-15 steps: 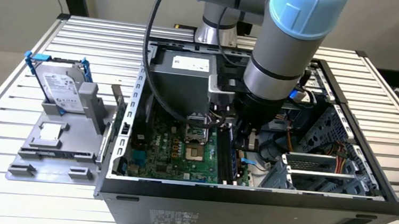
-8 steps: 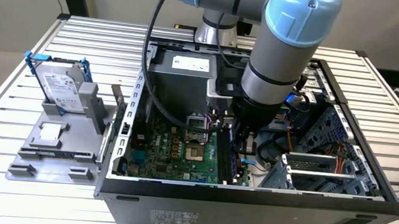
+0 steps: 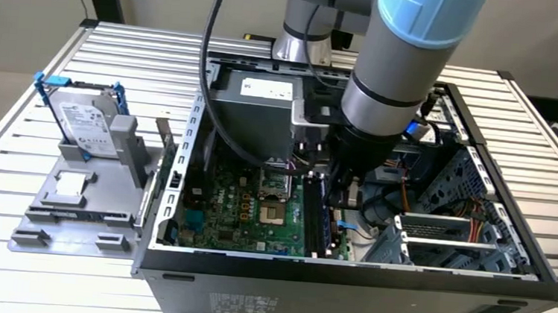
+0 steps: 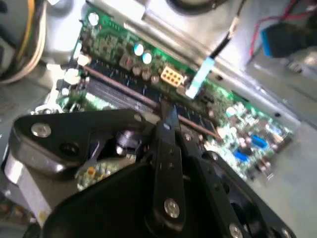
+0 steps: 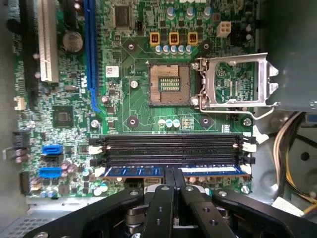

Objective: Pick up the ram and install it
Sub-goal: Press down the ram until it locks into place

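Observation:
The ram [image 5: 213, 170] is a dark blue stick standing in the motherboard slot closest to my gripper; it also appears in the second wrist view [image 4: 119, 89]. My gripper [image 5: 174, 172] has its two black fingers pressed together, tips touching the ram's top edge near its middle. The second wrist view shows the gripper [image 4: 167, 113] from the side, meeting that same edge. In the exterior view the arm reaches down into the open computer case [image 3: 350, 270], and the gripper [image 3: 341, 199] is low over the board.
Two long black slots [image 5: 173, 144] lie beside the ram, then the open CPU socket [image 5: 169, 84] and its raised metal frame [image 5: 235, 82]. Cables [image 5: 292, 144] run along one side. A silver hard drive [image 3: 87, 126] stands on a grey tray [image 3: 66, 207] at the exterior view's left.

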Action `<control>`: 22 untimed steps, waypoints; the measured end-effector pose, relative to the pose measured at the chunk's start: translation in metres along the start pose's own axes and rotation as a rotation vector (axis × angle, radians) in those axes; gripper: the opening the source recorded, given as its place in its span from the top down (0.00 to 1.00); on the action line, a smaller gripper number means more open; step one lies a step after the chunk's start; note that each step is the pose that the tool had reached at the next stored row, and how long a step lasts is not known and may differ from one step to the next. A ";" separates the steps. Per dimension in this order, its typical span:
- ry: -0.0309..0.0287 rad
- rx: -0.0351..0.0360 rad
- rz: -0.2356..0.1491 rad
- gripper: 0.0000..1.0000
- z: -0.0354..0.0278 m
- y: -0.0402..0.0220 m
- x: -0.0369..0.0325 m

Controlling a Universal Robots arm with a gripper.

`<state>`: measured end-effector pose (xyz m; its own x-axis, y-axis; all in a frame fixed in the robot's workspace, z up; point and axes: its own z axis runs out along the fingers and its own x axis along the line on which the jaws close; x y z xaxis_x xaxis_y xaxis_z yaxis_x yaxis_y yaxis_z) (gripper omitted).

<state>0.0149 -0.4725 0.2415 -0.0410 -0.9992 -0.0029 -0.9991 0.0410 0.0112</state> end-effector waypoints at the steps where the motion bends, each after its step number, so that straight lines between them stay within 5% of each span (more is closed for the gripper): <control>1: 0.0002 0.0000 0.000 1.00 -0.0046 0.0000 0.0000; 15: 0.0002 0.0000 0.000 1.00 -0.0680 0.0007 -0.0001; 22: 0.0000 -0.0002 0.000 1.00 -0.0698 0.0008 -0.0002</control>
<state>0.0149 -0.4725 0.3112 -0.0410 -0.9992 -0.0029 -0.9991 0.0409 0.0114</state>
